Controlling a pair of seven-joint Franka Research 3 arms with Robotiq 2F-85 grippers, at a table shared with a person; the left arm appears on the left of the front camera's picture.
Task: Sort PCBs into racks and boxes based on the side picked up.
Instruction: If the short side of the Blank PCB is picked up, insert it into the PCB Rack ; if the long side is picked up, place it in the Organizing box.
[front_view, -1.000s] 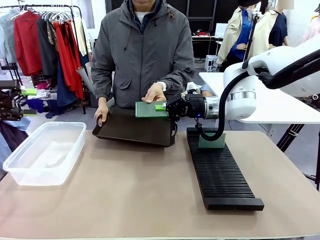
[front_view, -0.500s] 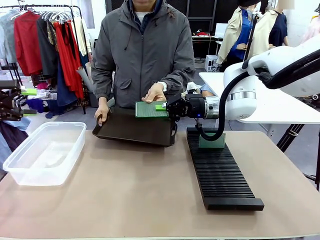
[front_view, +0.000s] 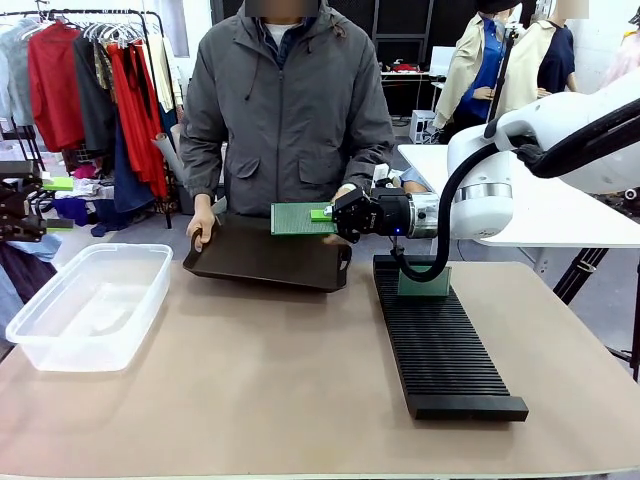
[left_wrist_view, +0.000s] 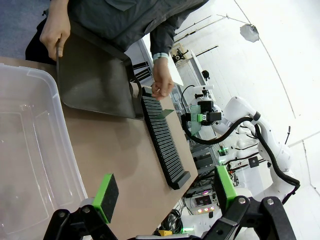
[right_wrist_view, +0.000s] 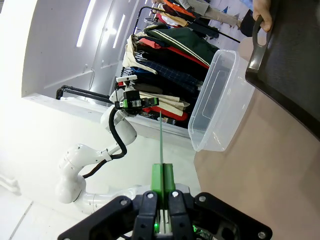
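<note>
Beige table (front_view: 250, 390): right fingers (front_view: 322, 214) clench thin green PCB (front_view: 296, 219) beyond long black slotted rack (front_view: 440, 345); left fingers (left_wrist_view: 165, 192) apart, probably empty.

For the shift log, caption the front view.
Right end effector grips a PCB above the tray the person holds.

Clothes rack (front_view: 55, 85) far left, white table (front_view: 560, 215) right, grey floor (front_view: 140, 235)
</note>
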